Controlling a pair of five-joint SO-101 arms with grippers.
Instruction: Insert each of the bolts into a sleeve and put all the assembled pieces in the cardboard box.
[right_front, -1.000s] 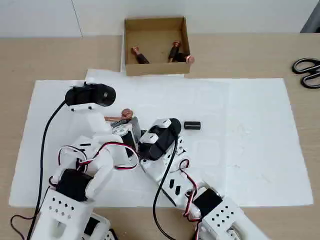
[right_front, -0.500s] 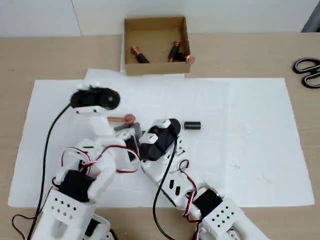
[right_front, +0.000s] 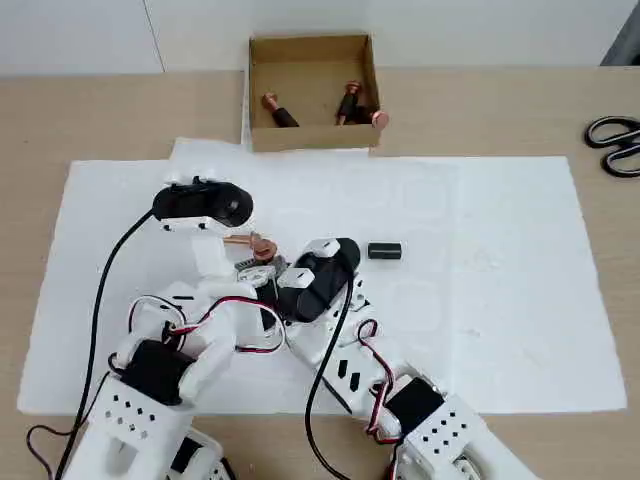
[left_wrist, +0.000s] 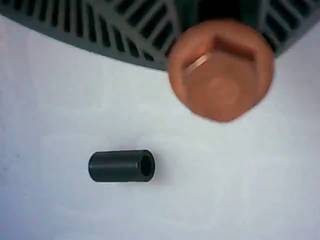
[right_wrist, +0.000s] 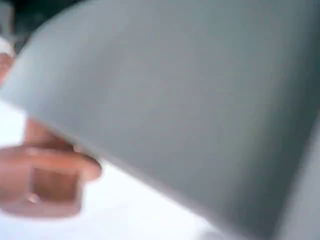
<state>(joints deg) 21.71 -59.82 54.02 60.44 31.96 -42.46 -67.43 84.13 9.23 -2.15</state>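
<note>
Clamps the bolt (left_wrist: 221, 70) in the left gripper (right_front: 256, 256) above the white sheet (right_front: 500, 300), near the sleeve (left_wrist: 121, 166) lying loose there — apparently to line it up for insertion. Cannot tell the state of the right gripper (right_front: 276, 278), close beside. Cardboard box (right_front: 258, 90) well apart — assembled pieces (right_front: 352, 102) inside.

Your two arms are white printed shells around black servo blocks. The left arm (right_front: 215, 345) carries loops of red, white and black wire (right_front: 230, 292) and a black camera barrel (right_front: 200, 203) trailing a thick black cable (right_front: 100, 290). Its base (right_front: 125, 415) is dotted with rows of small round holes, like the right arm's base (right_front: 445, 430). The right arm (right_front: 310, 345) has red wires (right_front: 372, 347) and its own black cable (right_front: 309, 405). The left gripper (right_front: 252, 255) has dark grey jaws, ribbed in a slatted grid.
</note>
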